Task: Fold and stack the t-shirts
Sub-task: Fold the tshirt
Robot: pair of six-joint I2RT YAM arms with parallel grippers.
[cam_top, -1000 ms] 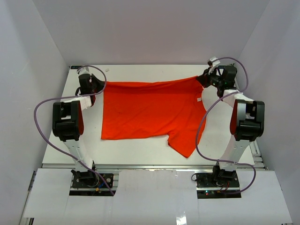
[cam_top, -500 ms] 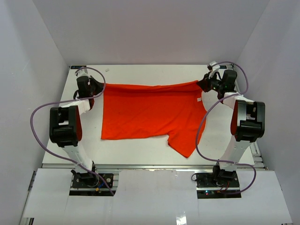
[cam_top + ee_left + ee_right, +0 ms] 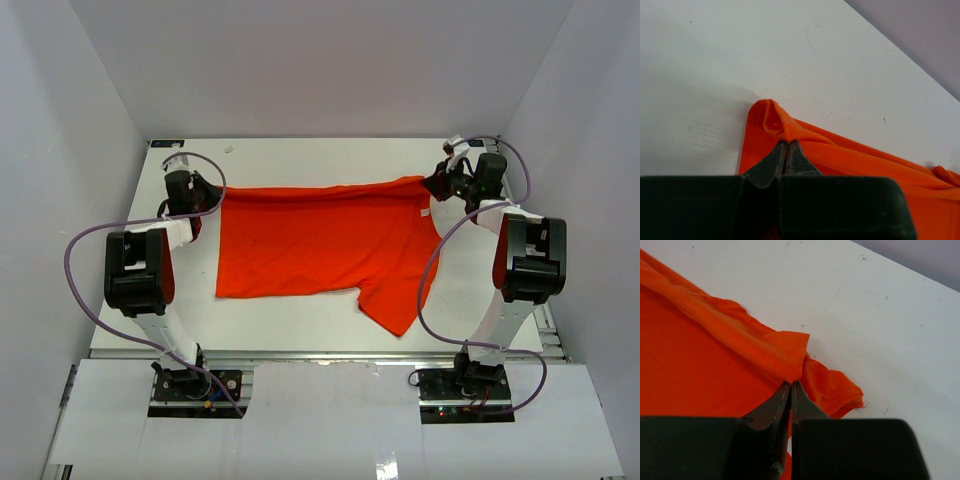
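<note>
The left gripper (image 3: 786, 146) and right gripper (image 3: 791, 386) each pinch a far corner of the t-shirt (image 3: 320, 240). It stretches sideways between them, the rest lying nearer than both.

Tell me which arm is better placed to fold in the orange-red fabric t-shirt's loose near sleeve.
Probably right: the sleeve lies on its side, though the right gripper is shut on the t-shirt.

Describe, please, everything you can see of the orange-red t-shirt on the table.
The t-shirt is plain bright orange-red, thin soft fabric, spread mostly flat on the white table, one short sleeve pointing toward the near edge. Its far edge is wrinkled and stretched between the left gripper and right gripper, each shut on a far corner.
</note>
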